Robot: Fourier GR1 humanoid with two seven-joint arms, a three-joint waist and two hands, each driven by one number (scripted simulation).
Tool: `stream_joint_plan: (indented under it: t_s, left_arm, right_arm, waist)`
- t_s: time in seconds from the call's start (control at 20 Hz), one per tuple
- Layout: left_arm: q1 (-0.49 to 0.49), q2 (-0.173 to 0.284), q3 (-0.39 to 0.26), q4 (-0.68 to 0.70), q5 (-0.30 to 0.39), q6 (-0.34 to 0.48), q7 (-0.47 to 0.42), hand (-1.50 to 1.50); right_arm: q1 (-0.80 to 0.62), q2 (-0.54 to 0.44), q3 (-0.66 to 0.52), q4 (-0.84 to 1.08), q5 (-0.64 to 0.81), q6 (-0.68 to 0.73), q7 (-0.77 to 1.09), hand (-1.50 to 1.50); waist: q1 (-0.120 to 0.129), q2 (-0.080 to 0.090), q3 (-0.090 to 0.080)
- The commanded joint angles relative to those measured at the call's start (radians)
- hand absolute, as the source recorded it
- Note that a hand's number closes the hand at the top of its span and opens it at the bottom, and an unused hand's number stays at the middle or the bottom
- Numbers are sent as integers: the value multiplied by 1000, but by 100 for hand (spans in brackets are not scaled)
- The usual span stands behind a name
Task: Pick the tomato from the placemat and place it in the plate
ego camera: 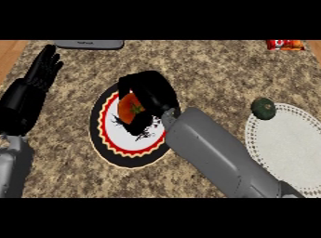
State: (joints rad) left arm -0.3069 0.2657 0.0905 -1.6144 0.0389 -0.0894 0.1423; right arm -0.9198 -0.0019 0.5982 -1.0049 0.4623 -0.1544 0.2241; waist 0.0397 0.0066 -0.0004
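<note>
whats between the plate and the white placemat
In the head view, the right forearm crosses the counter between plate and placemat; nothing else lies there.

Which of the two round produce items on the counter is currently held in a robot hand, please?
The red-orange tomato, gripped by the right robot hand over the plate. The dark green one sits untouched at the placemat's edge.

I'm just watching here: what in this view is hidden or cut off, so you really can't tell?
- Tomato: partly covered by the right hand; whether it touches the plate is unclear.
- Plate: its right side is hidden by the grey forearm.
- Grey object at the top edge: cut off, unidentifiable.
- Red packet at top right: cut off, label too small to read.
- Placemat: its lower edge is cut off.
</note>
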Motion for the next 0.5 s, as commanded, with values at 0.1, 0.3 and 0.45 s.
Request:
stream_joint_plan:
  t_s: [0.1,0.3,0.45]
  left_arm:
    - [-27,-20,-17,-2,5,-6,11,0]
    - [-100,-28,-32,62,-19,-1,9,0]
    - [-50,-41,-54,59,-29,-16,-47,0]
  right_arm:
    - [-121,2,135,238,-142,-75,-20,150]
    - [-104,2,164,273,-281,-174,-15,-150]
    - [-78,2,220,257,-381,-174,-46,-150]
  waist:
    - [33,7,0]
    - [38,12,0]
    - [65,19,0]
